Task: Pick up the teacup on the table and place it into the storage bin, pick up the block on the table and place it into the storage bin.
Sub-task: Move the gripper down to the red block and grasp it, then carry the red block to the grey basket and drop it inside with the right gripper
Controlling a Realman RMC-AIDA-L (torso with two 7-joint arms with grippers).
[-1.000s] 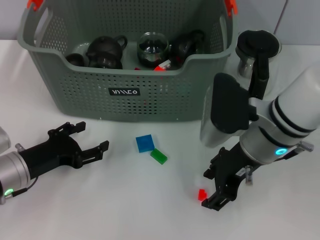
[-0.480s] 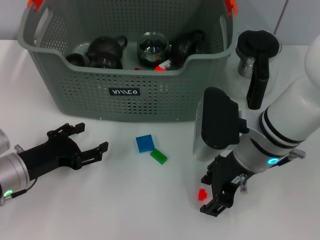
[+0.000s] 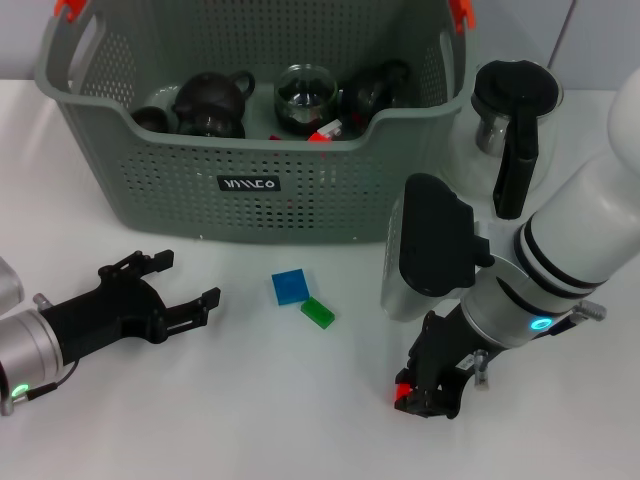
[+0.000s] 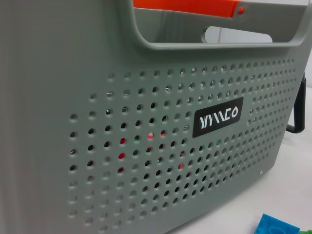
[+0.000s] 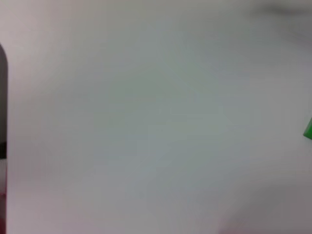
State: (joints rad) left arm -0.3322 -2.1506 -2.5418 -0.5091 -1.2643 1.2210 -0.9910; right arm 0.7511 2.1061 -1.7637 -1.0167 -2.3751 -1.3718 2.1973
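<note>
Small red block (image 3: pixel 402 391) on the white table, beneath the right gripper (image 3: pixel 425 392); grey-green storage bin (image 3: pixel 300 190) behind.

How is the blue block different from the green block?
The blue block is bigger and squarer; the green block is smaller and narrower. The blue one lies nearer the storage bin; the green one lies nearer the robot. Both rest loose on the white table, corners nearly touching.
</note>
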